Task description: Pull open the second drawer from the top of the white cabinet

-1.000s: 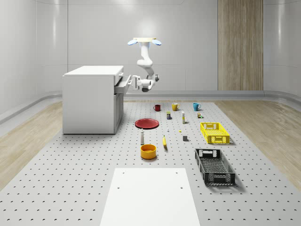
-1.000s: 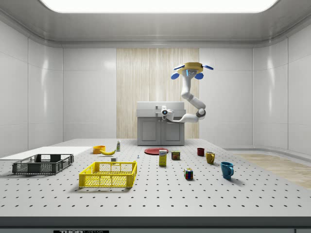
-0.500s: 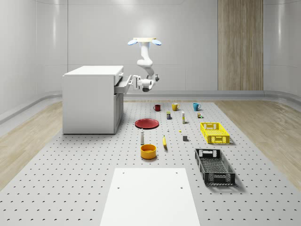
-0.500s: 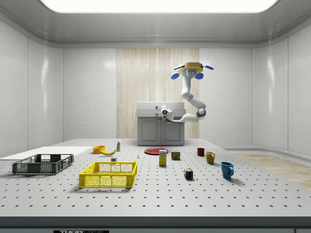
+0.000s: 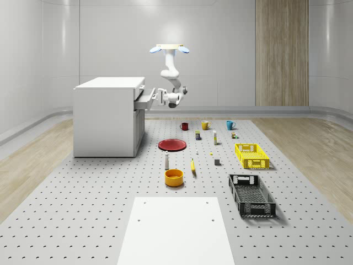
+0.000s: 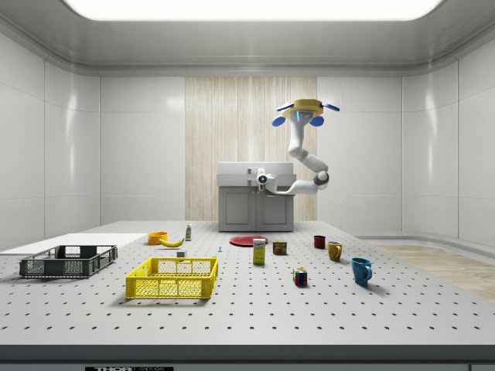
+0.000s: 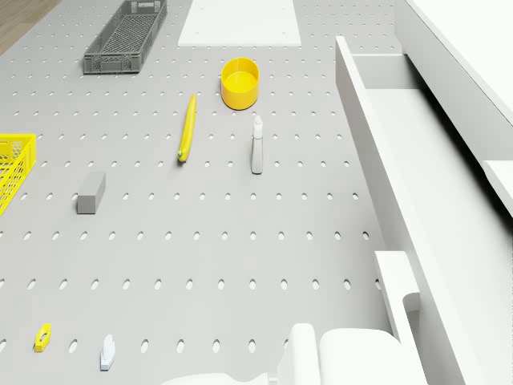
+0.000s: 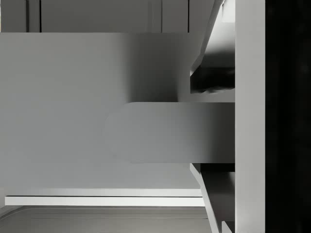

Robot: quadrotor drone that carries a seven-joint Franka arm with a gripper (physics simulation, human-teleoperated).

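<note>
Overhead, the drone (image 5: 171,49) hovers just off the white cabinet (image 5: 107,116), on the side its drawers face, with the arm (image 5: 172,76) folded down toward it. The gripper (image 5: 160,97) is at the front of the second drawer (image 5: 144,99), which juts partly out of the cabinet near the surface's (image 5: 83,210) far left corner in the whole-scene view. From the wrist, the drawer's handle (image 8: 170,132) lies straight ahead, between the gripper's two fingers, yet whether they pinch it I cannot tell. A red plate (image 5: 172,144) lies near the cabinet's foot.
</note>
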